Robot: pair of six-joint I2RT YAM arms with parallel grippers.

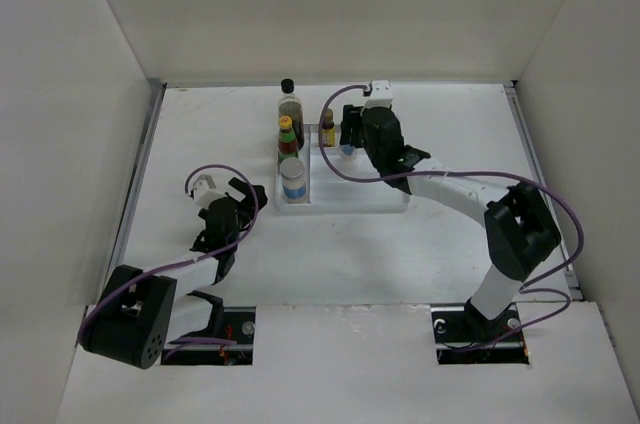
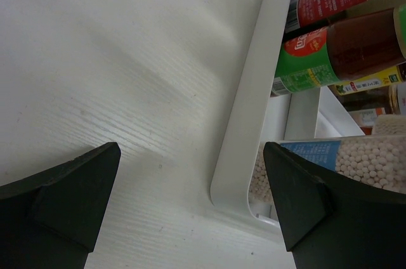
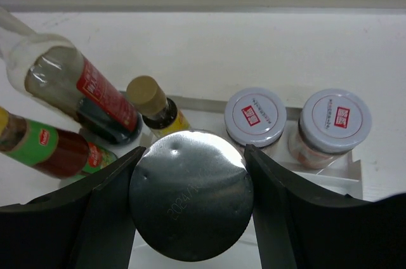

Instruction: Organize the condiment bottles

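left pincer [image 2: 191,148]: released, jaws wide, over the table [image 2: 127,59] at 9 o'clock of the tray [image 2: 244,123].
right pincer [image 3: 193,151]: clenched on the silver-lidded jar [image 3: 190,202], above the tray's far end.
step: likely seating this jar in the tray.
next: calls for a straight vertical move.
in the way: green-red bottle [image 3: 44,148] at 9 o'clock, tall clear bottle [image 3: 70,85] at 10, amber bottle [image 3: 151,101] at 11, shakers [image 3: 255,115] at 1, all close.

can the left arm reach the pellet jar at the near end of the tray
Probably yes: the left hand is open and empty, only bare table lies between it and the tray, and the pellet jar stands at the tray's near left corner. The low wall needs clearing.
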